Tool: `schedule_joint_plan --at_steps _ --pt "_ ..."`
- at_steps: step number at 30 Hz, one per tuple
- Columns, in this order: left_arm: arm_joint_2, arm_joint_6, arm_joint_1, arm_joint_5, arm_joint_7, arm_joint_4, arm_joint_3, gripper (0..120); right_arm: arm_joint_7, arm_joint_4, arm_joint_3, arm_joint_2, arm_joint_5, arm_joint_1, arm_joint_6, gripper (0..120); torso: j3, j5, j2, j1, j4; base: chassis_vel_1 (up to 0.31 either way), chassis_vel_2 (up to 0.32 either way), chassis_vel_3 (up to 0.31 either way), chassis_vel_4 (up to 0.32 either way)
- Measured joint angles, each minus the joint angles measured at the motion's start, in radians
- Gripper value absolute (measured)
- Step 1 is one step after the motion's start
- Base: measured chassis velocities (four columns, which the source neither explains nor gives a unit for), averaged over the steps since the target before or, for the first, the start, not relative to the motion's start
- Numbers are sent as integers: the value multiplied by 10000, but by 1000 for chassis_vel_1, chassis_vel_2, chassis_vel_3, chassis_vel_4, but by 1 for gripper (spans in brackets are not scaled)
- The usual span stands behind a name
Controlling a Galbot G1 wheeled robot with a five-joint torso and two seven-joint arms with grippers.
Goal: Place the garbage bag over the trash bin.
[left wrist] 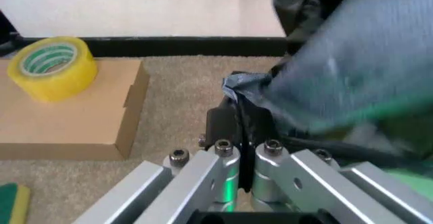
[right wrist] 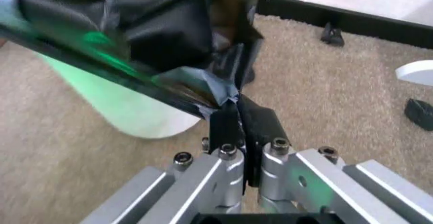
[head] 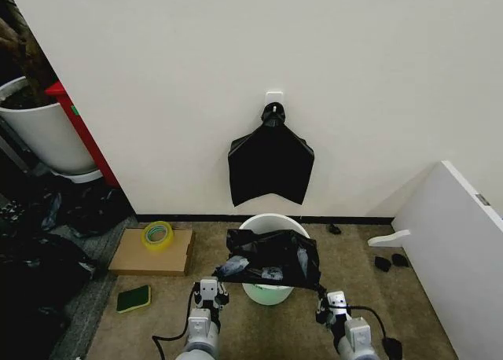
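The trash bin point(head: 269, 219), a round white bucket with a pale greenish base, stands on the carpet near the wall. The crinkled black garbage bag point(head: 275, 258) is stretched across its near side, covering most of its front. My left gripper point(head: 213, 284) is shut on the bag's left corner and my right gripper point(head: 325, 296) on its right corner. In the left wrist view the left gripper point(left wrist: 240, 118) pinches a bunched corner of the bag point(left wrist: 249, 86). In the right wrist view the right gripper point(right wrist: 238, 116) clamps the bag point(right wrist: 155, 31) beside the bin point(right wrist: 129, 110).
A flat black bag point(head: 271, 165) hangs from a wall hook behind the bin. To the left lie a cardboard box point(head: 153, 256) with a yellow tape roll point(head: 158, 234), a green sponge point(head: 134, 299), dark bags point(head: 39, 254) and a white planter point(head: 39, 132). A white panel point(head: 456, 250) leans at right.
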Motion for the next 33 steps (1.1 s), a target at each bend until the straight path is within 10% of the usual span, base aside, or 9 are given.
schedule_joint_plan --at_steps 33 --pt "-290 -476 15 -407 119 -85 -437 7 -508 -969 325 667 -293 552 1148 8 0 2 -1 0 3 0 0 0 0"
